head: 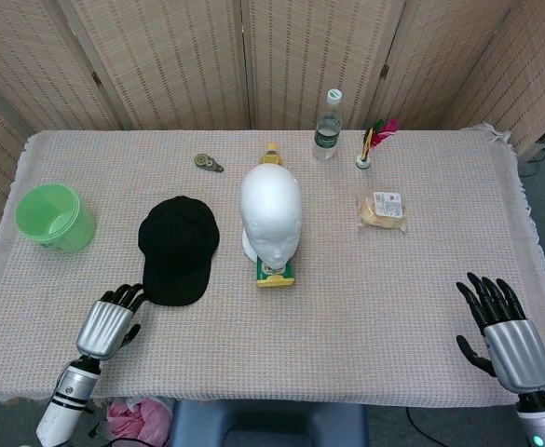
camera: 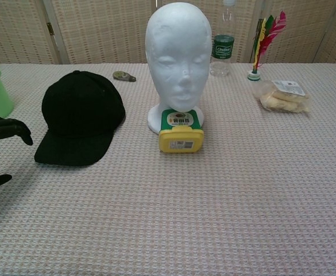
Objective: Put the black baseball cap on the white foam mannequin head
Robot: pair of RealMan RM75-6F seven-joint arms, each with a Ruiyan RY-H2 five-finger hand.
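1. Cap (head: 178, 249) lies flat on the table, left of the foam head (head: 271, 211), brim toward the near edge. Not touching it.
2. My left hand (head: 111, 322) sits just near-left of the brim, fingers loosely apart, holding nothing. Right hand (head: 503, 331) far right at the near edge, fingers spread, empty.
3. Cap looks light and floppy; the brim is probably the stiff part, so I'd pinch there. Foam head looks tippy, with a yellow box (camera: 181, 132) at its base.
4. Woven tablecloth (head: 393, 289), likely grippy. Folding screens behind.
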